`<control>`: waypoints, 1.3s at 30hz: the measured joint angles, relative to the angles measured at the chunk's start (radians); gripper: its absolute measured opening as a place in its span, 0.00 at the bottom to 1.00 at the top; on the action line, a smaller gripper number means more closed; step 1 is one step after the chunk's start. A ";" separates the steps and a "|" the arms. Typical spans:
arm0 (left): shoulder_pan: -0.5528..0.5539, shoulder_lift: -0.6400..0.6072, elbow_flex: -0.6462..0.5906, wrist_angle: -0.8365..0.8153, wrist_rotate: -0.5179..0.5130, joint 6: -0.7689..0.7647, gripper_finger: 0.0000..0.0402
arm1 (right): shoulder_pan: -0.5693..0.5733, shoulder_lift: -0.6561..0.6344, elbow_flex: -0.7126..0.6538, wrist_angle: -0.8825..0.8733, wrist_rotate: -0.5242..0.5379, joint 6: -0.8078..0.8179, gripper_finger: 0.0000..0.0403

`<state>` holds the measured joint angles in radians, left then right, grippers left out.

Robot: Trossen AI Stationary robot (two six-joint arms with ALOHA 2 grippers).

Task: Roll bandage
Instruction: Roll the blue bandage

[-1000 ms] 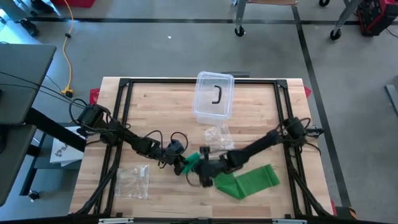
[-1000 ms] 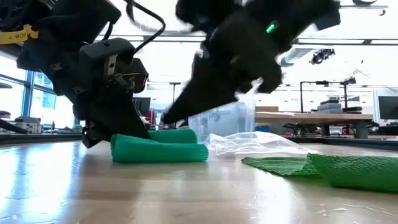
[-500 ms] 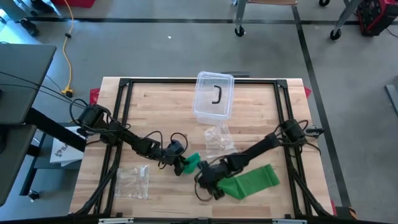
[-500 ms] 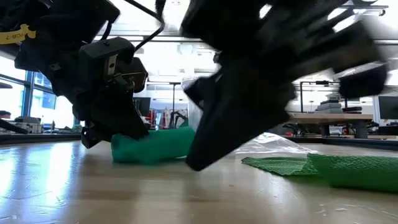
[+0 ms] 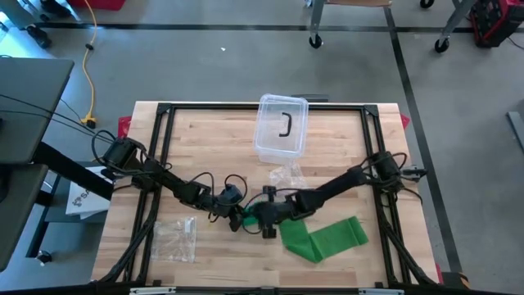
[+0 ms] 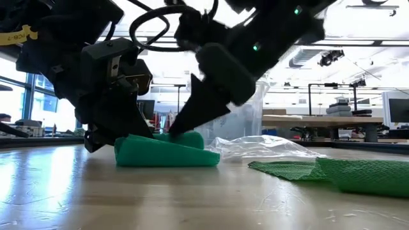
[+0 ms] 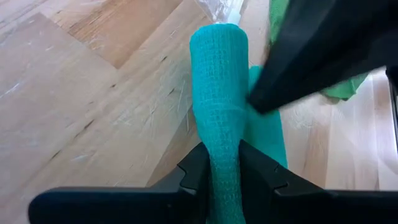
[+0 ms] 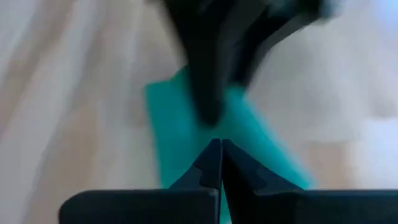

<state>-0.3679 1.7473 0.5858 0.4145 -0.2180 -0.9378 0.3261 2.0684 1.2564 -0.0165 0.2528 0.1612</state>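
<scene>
Between the left claw's (image 7: 222, 177) two dark fingers sits the near end of the bandage roll (image 7: 219, 93), a teal-green mesh tube pinched at that end and lying on the bench (image 5: 205, 135). The right claw (image 6: 182, 121), its fingers pressed together with nothing between them, comes down with its tip on the roll's upper side, just beside the left claw's grip. Judging by this, the rolling is partly done: one end is wound into a firm tube, while a flat tail of the same mesh (image 7: 268, 134) runs out from under the roll. A separate green bandage (image 5: 323, 238) lies spread on the bench on the far side of the roll from the left claw. Only a short tail of the teal one seems unrolled, so little winding remains. Counted: two bandages, one partly rolled and one loose; two arms, both at the roll; one clear plastic box (image 5: 281, 127) with a dark piece inside, well apart from the roll toward the bench's far edge; and two crumpled clear wrappers, one (image 5: 288, 176) between roll and box, the other (image 5: 175, 238) near the bench's front edge, on the left arm's side of the roll.
</scene>
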 joint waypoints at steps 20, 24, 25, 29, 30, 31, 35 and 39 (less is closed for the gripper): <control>-0.001 0.000 0.001 0.001 -0.001 -0.003 0.14 | 0.044 -0.023 0.000 -0.035 0.018 0.061 0.00; -0.001 0.000 0.001 0.001 -0.001 -0.004 0.14 | 0.005 -0.003 0.000 -0.090 -0.028 0.147 0.00; -0.001 0.000 0.001 0.001 -0.001 -0.004 0.14 | 0.002 0.009 0.000 -0.090 -0.047 0.149 0.00; 0.000 -0.001 0.001 0.001 -0.003 -0.008 0.14 | 0.016 0.027 0.000 -0.054 -0.127 0.100 0.00; 0.000 -0.001 0.001 0.001 -0.001 -0.011 0.14 | 0.024 0.029 0.000 -0.049 -0.148 0.072 0.00; 0.000 -0.001 0.001 0.001 -0.001 -0.011 0.14 | 0.030 0.029 0.000 -0.043 -0.182 0.044 0.00; 0.000 -0.001 0.001 0.001 -0.004 -0.011 0.14 | 0.044 0.029 0.000 -0.027 -0.248 -0.005 0.00; 0.000 -0.001 0.001 0.005 -0.004 0.000 0.14 | 0.043 0.026 0.000 -0.020 -0.200 -0.010 0.00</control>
<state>-0.3676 1.7466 0.5869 0.4191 -0.2225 -0.9381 0.3695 2.0943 1.2564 -0.0361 0.0528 0.1517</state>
